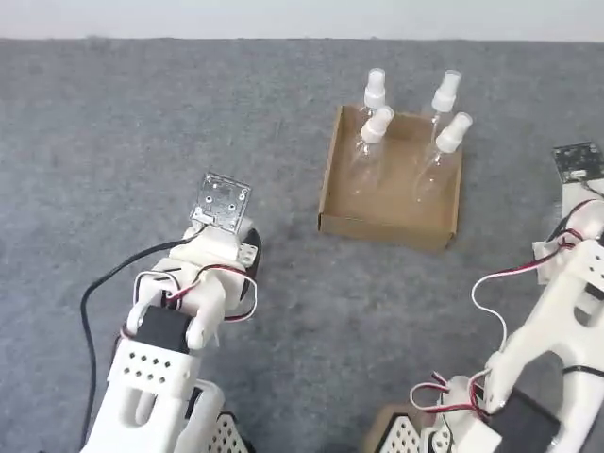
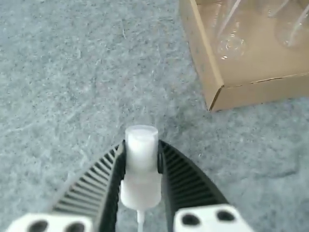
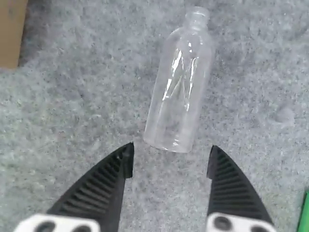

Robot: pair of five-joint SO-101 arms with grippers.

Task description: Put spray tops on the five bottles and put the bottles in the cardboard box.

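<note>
High view: cardboard box point(image 1: 387, 229) on grey worktop point(image 1: 142, 123). Four capped bottles point(image 1: 363, 160) lie inside the box, spray heads at or over its far wall.

L wrist view: left gripper point(image 2: 141, 169) clamped tight on a white spray top point(image 2: 141, 145), nozzle end fwd, near a box corner but not touching it.

R wrist view: right gripper point(image 3: 171, 150) part open, holding nothing. Fifth bottle point(image 3: 178, 82), uncapped, lies on its side on the worktop outside the box, base just ahead of the fingertips, box edge well off.

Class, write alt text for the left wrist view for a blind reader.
The left gripper is shut on a white spray top above grey carpet. Beyond it, a corner of the cardboard box holds clear bottles.
</note>
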